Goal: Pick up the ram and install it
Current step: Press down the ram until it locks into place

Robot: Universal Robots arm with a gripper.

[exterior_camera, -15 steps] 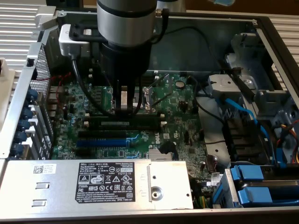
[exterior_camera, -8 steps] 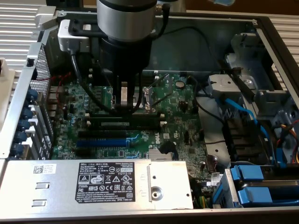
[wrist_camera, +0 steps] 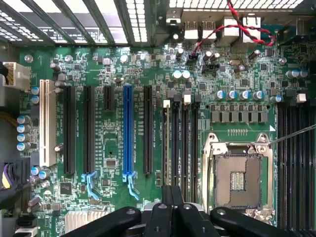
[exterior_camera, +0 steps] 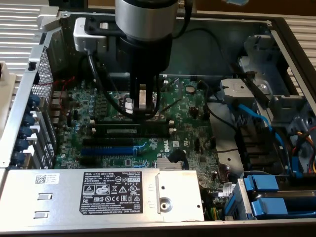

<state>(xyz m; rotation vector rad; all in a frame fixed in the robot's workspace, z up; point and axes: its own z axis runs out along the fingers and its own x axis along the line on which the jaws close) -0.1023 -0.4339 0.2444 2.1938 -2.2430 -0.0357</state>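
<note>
1. Because the arm's thick wrist stands between me and the work, in the exterior view I see of the tool (exterior_camera: pixel 143 112) little more than its dark tip, low over the black memory slots of the motherboard (exterior_camera: pixel 190 143).
2. From the wrist view the tool (wrist_camera: pixel 171 190) has its fingers pressed together, directly above the ram (wrist_camera: pixel 168 143).
3. I cannot tell if the empty fingers touch the top edge of the ram, since the black links of the tool cover that end.
4. In the wrist view the ram is seen from its edge, a thin pale line standing in the outermost black slot, on the side toward the blue expansion slot (wrist_camera: pixel 128 131).
5. In the exterior view the ram (exterior_camera: pixel 122 131) shows a pale label on its side, and its end near the tool is hidden.
6. The empty memory slots (wrist_camera: pixel 185 143) lie just beside the ram, and then comes the open processor socket (wrist_camera: pixel 237 173).
7. A grey metal cover (exterior_camera: pixel 111 190) with a black label hides the near edge of the board.
8. The board sits deep inside the case, with the perforated case wall (exterior_camera: pixel 47 74) on the exterior view's left and blue drive holders (exterior_camera: pixel 266 197) on its right.
</note>
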